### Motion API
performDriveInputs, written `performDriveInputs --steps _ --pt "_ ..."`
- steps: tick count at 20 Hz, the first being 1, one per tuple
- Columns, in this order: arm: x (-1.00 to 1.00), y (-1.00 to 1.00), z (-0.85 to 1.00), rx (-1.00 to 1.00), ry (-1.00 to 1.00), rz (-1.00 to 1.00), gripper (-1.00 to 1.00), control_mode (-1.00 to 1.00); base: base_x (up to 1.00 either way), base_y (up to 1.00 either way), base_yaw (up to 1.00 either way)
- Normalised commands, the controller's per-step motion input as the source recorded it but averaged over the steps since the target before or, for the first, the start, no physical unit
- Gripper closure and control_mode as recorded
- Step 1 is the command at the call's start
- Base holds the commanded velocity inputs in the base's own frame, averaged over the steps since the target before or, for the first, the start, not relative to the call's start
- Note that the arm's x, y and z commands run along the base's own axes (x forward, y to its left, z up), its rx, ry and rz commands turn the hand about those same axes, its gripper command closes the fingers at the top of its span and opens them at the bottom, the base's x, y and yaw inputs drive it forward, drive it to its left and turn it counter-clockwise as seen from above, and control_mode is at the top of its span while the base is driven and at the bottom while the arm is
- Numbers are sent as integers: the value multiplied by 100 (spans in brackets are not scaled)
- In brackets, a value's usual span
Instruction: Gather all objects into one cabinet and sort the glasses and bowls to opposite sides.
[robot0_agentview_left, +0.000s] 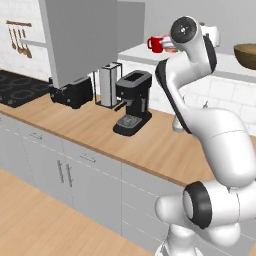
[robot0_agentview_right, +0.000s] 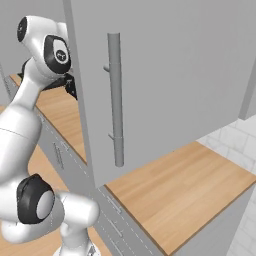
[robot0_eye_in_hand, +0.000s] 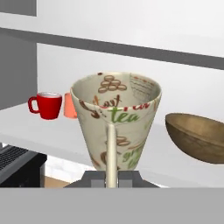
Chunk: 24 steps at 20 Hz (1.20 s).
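Wooden bowl (robot0_eye_in_hand: 199, 136) right of claw (robot0_eye_in_hand: 111, 175)

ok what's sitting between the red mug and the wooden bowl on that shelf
In the hand view, the printed cup held in the gripper stands between the red mug and the bowl, beside an orange mug.

The wooden bowl (robot0_eye_in_hand: 197, 136) ran off the right edge of the hand view, and in the left base view it (robot0_agentview_left: 246, 54) was likewise cut by the right edge. An orange mug (robot0_eye_in_hand: 70, 105) sat half hidden behind the printed cup (robot0_eye_in_hand: 116, 118) and beside the red mug (robot0_eye_in_hand: 47, 105). The pincer's (robot0_eye_in_hand: 112, 178) fingertips masked the cup's base. The cabinet door (robot0_agentview_right: 165, 85) hid the desk's (robot0_agentview_right: 180, 195) back edge in the right base view.
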Motion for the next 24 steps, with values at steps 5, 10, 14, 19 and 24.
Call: performDriveInputs --steps 5,10,14,19,24 --pt "4 12 -13 1 3 0 100 -100 0 0 0" --pt "20 0 0 1 0 0 100 -100 0 0 0" --pt "36 -10 -10 3 8 0 100 -100 0 0 0" --pt "15 -4 -11 1 5 0 100 -100 0 0 0" --pt "36 -20 0 5 0 3 100 -100 0 0 0"
